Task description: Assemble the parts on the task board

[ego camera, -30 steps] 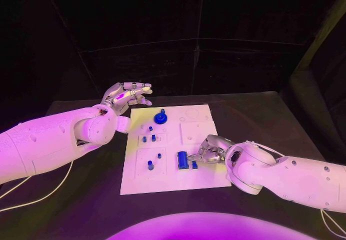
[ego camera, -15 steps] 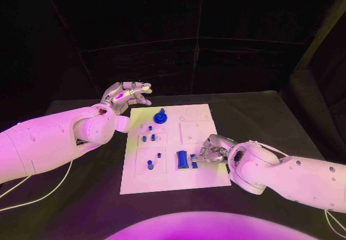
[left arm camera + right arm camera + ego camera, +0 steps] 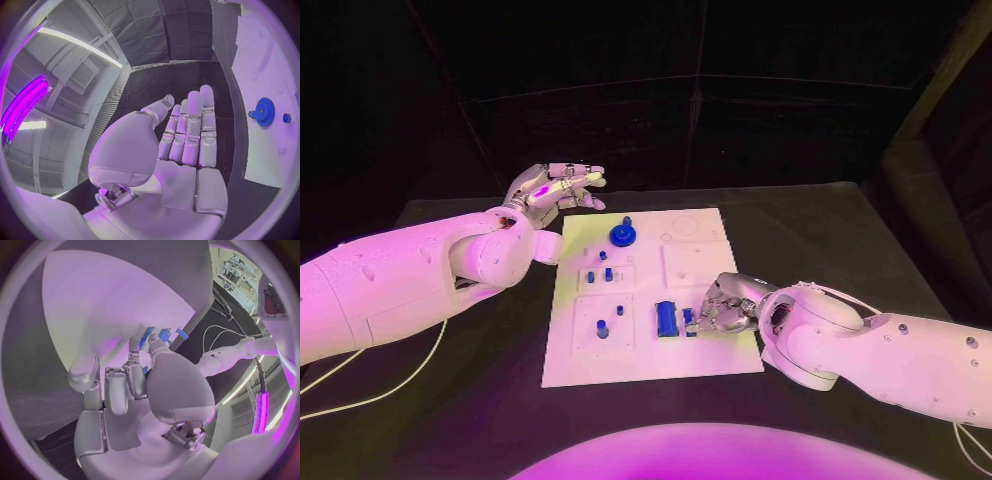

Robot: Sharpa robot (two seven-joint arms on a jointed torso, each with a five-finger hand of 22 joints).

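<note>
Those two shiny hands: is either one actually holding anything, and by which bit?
The left hand holds nothing. The right hand touches a small blue part on the task board; a grip cannot be told.

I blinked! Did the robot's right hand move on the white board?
Yes. The right hand slid slightly toward the task board's right edge.
</note>
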